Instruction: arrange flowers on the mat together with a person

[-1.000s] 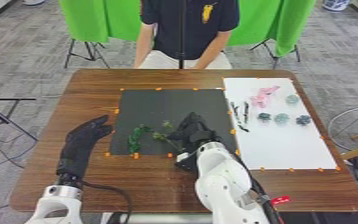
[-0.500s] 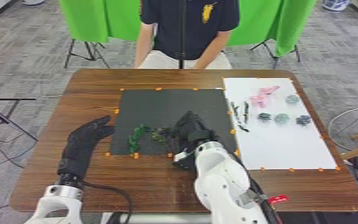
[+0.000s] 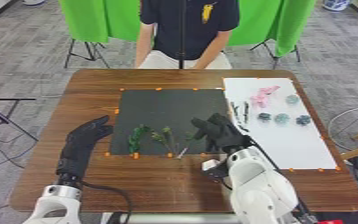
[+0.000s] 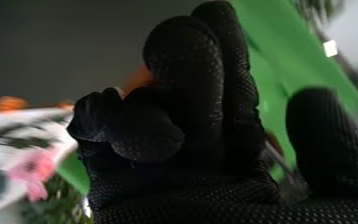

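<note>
In the head view my right hand point(image 3: 218, 132) is over the black mat's point(image 3: 167, 107) near right part, its fingers relaxed. Left of it a leafy sprig point(image 3: 168, 139) and a dark green sprig point(image 3: 138, 137) lie side by side on the mat; a thin stem point(image 3: 184, 149) is close to the hand. My left hand point(image 3: 88, 133) stays left of the mat, fingers partly bent. The right wrist view shows my right hand point(image 4: 189, 90) with some fingers extended, others bent, and the thumb apart. Pink flowers point(image 3: 262, 96) and dark twigs point(image 3: 240, 114) lie on the white mat point(image 3: 286, 145).
Round plants, a dark one point(image 3: 264, 116), a pale one point(image 3: 281, 118), a bluish one point(image 3: 302, 120) and another point(image 3: 292, 99), are on the white mat. Orange tabs point(image 3: 135, 155) line the mat edges. Brown wood point(image 3: 158, 185) surrounds both mats.
My right hand has moved to the right, away from the leafy sprig, and its fingers have barely spread. More of the stems beside it is uncovered. My left hand has kept still.
</note>
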Motion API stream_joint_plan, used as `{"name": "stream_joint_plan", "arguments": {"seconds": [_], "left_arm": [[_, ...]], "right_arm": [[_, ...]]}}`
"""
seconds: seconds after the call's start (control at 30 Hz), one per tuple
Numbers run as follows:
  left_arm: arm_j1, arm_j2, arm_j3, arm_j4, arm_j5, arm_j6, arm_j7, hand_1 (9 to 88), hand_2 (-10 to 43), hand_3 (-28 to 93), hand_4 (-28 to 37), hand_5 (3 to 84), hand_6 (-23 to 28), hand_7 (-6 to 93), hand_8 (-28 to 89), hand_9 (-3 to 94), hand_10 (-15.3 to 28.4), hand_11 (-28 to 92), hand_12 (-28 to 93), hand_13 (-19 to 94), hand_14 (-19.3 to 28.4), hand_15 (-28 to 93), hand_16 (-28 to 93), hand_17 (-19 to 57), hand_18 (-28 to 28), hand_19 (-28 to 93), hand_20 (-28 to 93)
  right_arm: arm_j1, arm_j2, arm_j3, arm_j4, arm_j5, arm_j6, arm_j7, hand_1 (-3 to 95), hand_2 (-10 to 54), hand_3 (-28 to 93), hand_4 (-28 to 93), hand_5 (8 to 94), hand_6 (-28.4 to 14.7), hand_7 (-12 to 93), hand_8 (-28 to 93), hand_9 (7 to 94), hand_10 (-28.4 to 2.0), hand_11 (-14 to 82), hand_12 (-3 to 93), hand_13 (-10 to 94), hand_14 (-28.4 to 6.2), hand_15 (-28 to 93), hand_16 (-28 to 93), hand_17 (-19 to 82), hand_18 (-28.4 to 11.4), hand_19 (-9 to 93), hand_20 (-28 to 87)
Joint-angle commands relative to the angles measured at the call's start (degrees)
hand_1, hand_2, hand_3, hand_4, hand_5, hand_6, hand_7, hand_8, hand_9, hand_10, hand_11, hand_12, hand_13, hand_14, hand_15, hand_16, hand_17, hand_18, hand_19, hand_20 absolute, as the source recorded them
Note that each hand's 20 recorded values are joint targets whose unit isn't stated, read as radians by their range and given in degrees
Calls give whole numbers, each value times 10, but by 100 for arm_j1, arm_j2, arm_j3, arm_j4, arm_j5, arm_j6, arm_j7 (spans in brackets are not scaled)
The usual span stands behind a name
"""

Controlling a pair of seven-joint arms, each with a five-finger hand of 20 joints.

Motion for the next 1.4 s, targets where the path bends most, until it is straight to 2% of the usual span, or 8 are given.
{"name": "stream_joint_plan", "arguments": {"seconds": [0.03,0.8,0.97,1.13,1.2,1.33,1.37,1.4], "left_arm": [[49,-61,19,32,31,-148,-105,286,-29,587,-175,461,39,160,-53,469,134,256,183,341,169,225,58,-1,139,101,188],[60,-54,49,42,-5,-94,-93,284,-29,589,-175,459,39,160,-52,468,135,254,184,339,170,227,58,-2,139,103,188],[55,-74,50,41,12,-131,-83,285,-27,585,-174,460,40,160,-52,468,135,254,183,339,170,227,58,-2,139,101,187],[36,-78,42,60,2,-156,-104,284,-29,588,-173,460,40,160,-52,469,136,255,184,340,170,227,58,-2,139,103,188],[21,-88,52,67,0,-187,-100,284,-29,589,-173,460,39,160,-52,468,135,255,184,340,170,227,58,-2,139,103,188],[-26,-85,82,99,8,-251,-75,285,-29,588,-175,460,39,160,-52,468,134,255,183,339,171,228,58,-2,139,103,188],[-27,-80,96,100,0,-249,-62,285,-29,588,-175,460,39,160,-52,468,134,255,183,339,170,228,58,-2,139,103,188],[-30,-78,109,105,-3,-261,-39,285,-29,588,-174,460,39,160,-52,468,134,255,183,339,170,228,58,-2,139,103,187]], "right_arm": [[-65,-3,-70,220,286,-849,397,107,260,575,-192,811,-19,108,-101,937,-122,446,251,771,-164,773,423,368,-284,882,624],[505,-99,-445,830,306,-901,446,94,235,568,-195,766,-26,97,-96,937,-127,472,241,778,-167,781,436,376,-284,890,628],[377,-27,-291,468,470,-838,448,95,220,566,-196,765,-26,98,-96,937,-128,473,241,777,-167,781,437,375,-284,889,628],[182,104,91,-62,920,-287,294,93,198,565,-190,782,-23,100,-96,937,-130,481,238,781,-167,782,434,378,-284,890,629],[72,238,308,-205,1418,212,215,100,180,579,-183,790,-21,102,-96,937,-130,490,233,783,-166,783,433,381,-284,891,628],[-494,544,860,-244,3016,1713,-1079,131,156,600,-176,797,-18,110,-93,937,-137,449,229,771,-167,763,425,367,-284,867,621],[-654,554,1097,-158,3566,1723,-1678,141,151,611,-176,786,-18,116,-93,933,-141,389,237,756,-168,732,410,346,-284,831,617],[-804,507,1429,-23,4197,1320,-2346,146,134,634,-170,753,-25,117,-93,891,-156,297,233,712,-173,643,372,303,-275,748,587]]}}
